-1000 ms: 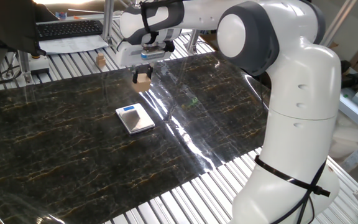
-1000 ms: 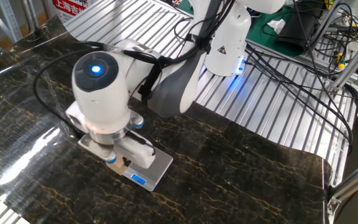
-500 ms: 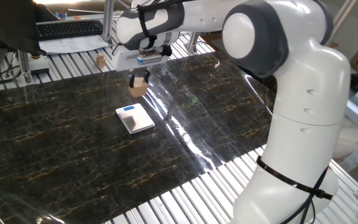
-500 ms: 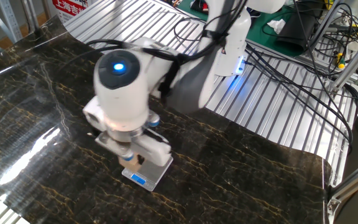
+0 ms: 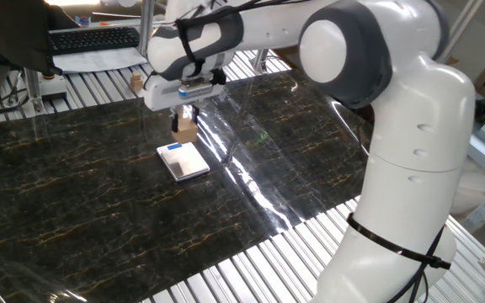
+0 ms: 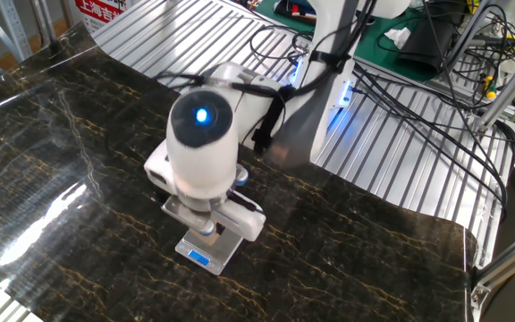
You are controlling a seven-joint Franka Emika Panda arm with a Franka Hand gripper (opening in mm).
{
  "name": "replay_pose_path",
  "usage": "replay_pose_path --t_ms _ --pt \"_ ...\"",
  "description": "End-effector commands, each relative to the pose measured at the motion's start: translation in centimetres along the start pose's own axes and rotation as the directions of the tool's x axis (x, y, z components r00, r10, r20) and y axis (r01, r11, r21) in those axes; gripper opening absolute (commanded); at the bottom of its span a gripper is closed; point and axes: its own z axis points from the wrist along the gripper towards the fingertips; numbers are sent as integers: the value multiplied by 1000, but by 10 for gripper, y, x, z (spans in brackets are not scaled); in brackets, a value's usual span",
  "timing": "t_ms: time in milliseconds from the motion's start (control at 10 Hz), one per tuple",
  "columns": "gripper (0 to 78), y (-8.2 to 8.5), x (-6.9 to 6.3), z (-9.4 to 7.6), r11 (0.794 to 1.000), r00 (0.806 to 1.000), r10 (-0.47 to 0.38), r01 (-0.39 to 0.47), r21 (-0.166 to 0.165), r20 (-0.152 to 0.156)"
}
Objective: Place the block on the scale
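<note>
The block (image 5: pixel 184 130) is a light-tan wooden cube held in my gripper (image 5: pixel 183 126), which is shut on it just above the far edge of the scale (image 5: pixel 183 160). The scale is a flat silver-white square with a blue display strip, lying on the dark marbled mat. In the other fixed view my wrist (image 6: pixel 202 152) covers only part of the block and the scale; much of the scale's plate shows, with the blue display.
A tinier tan wooden piece (image 5: pixel 135 82) stands on the slatted table behind the mat. A keyboard (image 5: pixel 91 38) lies at the back left. My arm's base (image 5: pixel 394 244) stands at the right. Cables (image 6: pixel 436 98) lie across the slats.
My gripper has moved across with the block, from just beyond the scale's far edge to just over that edge.
</note>
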Motion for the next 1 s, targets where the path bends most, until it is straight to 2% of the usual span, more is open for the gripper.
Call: replay_pose_path --t_ms 100,200,300,700,1000 --pt "11 3 2 3 1000 1000 -14 14 -1 -16" --pt "11 2 1 6 1000 1000 -17 17 -19 -3" --pt "11 2 1 7 1000 1000 -18 18 -24 0" --pt "11 4 2 19 999 999 -41 41 -24 11" --pt "11 3 2 21 999 999 -44 44 -24 16"
